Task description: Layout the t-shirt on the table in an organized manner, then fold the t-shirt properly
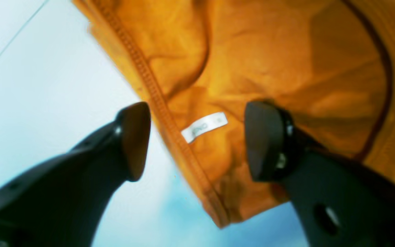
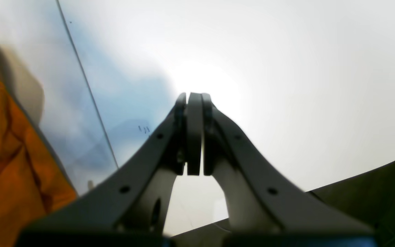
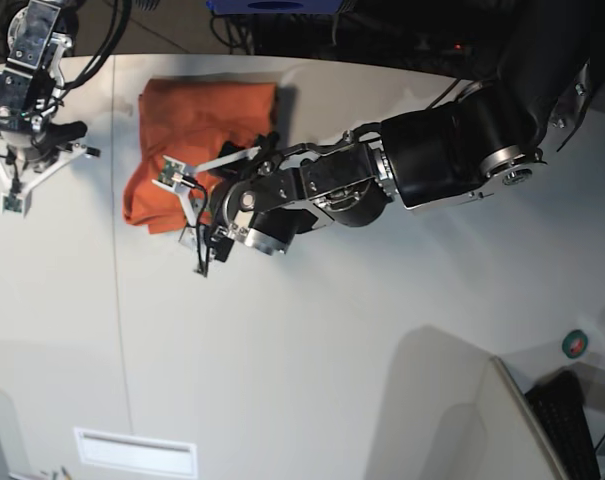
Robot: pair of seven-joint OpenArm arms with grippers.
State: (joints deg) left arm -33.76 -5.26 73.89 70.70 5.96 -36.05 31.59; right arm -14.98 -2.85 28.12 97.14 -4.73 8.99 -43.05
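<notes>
The orange t-shirt lies folded into a rough, compact rectangle on the white table, at the far left. My left gripper hangs open just over the shirt's near hemmed edge. One finger is above bare table, the other above the cloth, and the white label shows between them. Nothing is gripped. In the base view the left gripper sits at the shirt's lower edge. My right gripper is shut and empty over bare table, with the t-shirt off to its left.
A thin seam line runs down the table left of the shirt. The right arm stands at the far left corner. A small angled white panel and a keyboard sit at the near right. The table's curved far edge passes just behind the shirt.
</notes>
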